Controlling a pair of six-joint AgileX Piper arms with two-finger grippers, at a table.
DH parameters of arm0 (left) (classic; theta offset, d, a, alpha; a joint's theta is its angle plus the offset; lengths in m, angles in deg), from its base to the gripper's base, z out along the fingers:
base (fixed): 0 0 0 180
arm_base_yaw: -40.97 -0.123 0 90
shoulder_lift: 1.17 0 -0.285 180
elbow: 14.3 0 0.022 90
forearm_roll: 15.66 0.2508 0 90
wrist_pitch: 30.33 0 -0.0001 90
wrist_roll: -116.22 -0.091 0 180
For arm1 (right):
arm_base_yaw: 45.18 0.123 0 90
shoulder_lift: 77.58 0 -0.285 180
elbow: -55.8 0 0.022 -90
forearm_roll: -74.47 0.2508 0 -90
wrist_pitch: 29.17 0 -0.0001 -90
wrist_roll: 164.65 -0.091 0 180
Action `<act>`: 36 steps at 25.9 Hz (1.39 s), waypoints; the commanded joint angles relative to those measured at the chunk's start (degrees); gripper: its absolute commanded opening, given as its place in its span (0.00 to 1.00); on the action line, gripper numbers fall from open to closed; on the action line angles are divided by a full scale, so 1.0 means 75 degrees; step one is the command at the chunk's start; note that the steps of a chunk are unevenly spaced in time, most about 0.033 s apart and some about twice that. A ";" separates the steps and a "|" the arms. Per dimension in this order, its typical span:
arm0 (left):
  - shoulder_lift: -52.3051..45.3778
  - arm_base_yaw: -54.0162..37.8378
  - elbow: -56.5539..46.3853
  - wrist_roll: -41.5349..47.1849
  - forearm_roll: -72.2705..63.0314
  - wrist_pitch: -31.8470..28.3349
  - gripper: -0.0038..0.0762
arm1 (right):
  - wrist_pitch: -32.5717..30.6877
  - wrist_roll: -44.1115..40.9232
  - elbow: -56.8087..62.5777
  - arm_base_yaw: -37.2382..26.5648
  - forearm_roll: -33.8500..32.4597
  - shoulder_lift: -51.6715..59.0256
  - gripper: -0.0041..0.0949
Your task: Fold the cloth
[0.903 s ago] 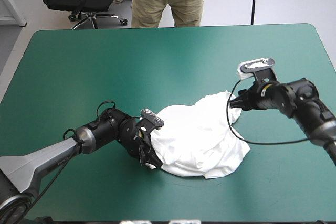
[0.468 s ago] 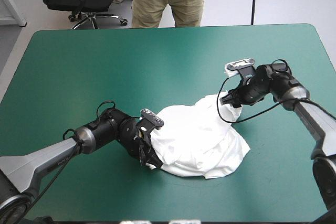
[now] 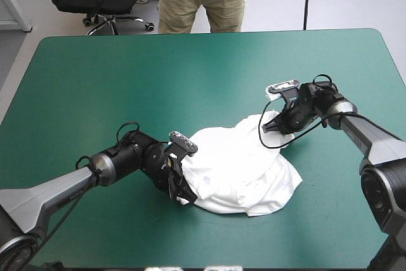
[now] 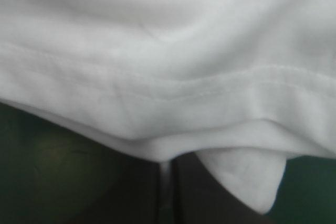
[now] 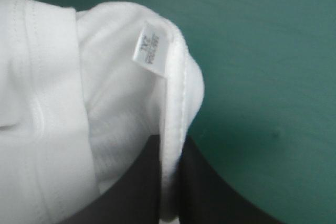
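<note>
The white T-shirt [image 3: 241, 166] lies as a crumpled heap on the teal-green cover, right of the table's middle. My left gripper [image 3: 181, 190] is at the heap's near left edge, shut on the T-shirt; in the left wrist view a hemmed fold [image 4: 173, 98] fills the space ahead of the fingers [image 4: 197, 192]. At the heap's far right corner my right gripper [image 3: 278, 125] is shut on the T-shirt. The right wrist view shows the collar band with its size label [image 5: 151, 51] running down between the two black fingers [image 5: 210, 192].
Bare teal-green cover [image 3: 127, 74] surrounds the heap on all sides, widest toward the far edge and the left. The heap's near edge [image 3: 250, 212] lies a short way from the table's front edge.
The right arm swung in toward the heap: its gripper moved left along the shirt's far right corner, and the wrist turned. The left arm and the heap stayed as they were.
</note>
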 commanded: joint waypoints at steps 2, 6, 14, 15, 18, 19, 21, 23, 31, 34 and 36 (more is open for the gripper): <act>-0.0141 0.0019 0.0091 0.0076 0.0178 -0.0117 0.03 | 0.0155 0.0303 -0.0247 -0.0066 -0.0029 0.0343 0.02; -0.0618 0.0019 0.0171 0.0389 0.0794 -0.0172 0.03 | 0.0311 0.0320 -0.0247 -0.0066 -0.0029 0.0782 0.02; -0.2494 0.0019 0.2223 0.1524 0.4336 0.1448 0.03 | 0.0330 0.0434 -0.1121 -0.0066 -0.0015 0.2844 0.02; -0.2620 0.0019 0.2485 0.1524 0.4619 0.1611 0.03 | 0.0330 0.0475 -0.1333 -0.0066 -0.0015 0.3074 0.02; -0.2988 0.0019 0.3434 0.1562 0.5652 0.1843 0.03 | 0.0330 0.0593 -0.2066 -0.0066 -0.0015 0.3641 0.02; -0.3101 0.0019 0.3795 0.1600 0.5911 0.1859 0.03 | 0.0330 0.0612 -0.2360 -0.0066 -0.0031 0.3821 0.02; -0.3193 0.0019 0.4551 0.1600 0.6296 0.1799 0.03 | 0.0344 0.0738 -0.2908 -0.0066 -0.0012 0.4100 0.02; -0.3224 0.0019 0.5649 0.1362 0.6424 0.1468 0.03 | 0.0356 0.1087 -0.3792 -0.0066 0.0284 0.4467 0.02; -0.2987 0.0019 0.8754 -0.0628 0.5213 -0.0191 0.03 | -0.0743 0.2434 -0.6483 -0.0066 0.1510 0.5015 0.03; -0.2858 0.0019 0.9347 -0.0967 0.4777 -0.0207 0.03 | -0.1384 0.2389 -0.7319 -0.0066 0.1286 0.5032 0.03; -0.2833 0.0019 0.9551 -0.0996 0.4575 -0.0192 0.03 | -0.1795 0.2331 -0.7733 -0.0066 0.1119 0.5032 0.03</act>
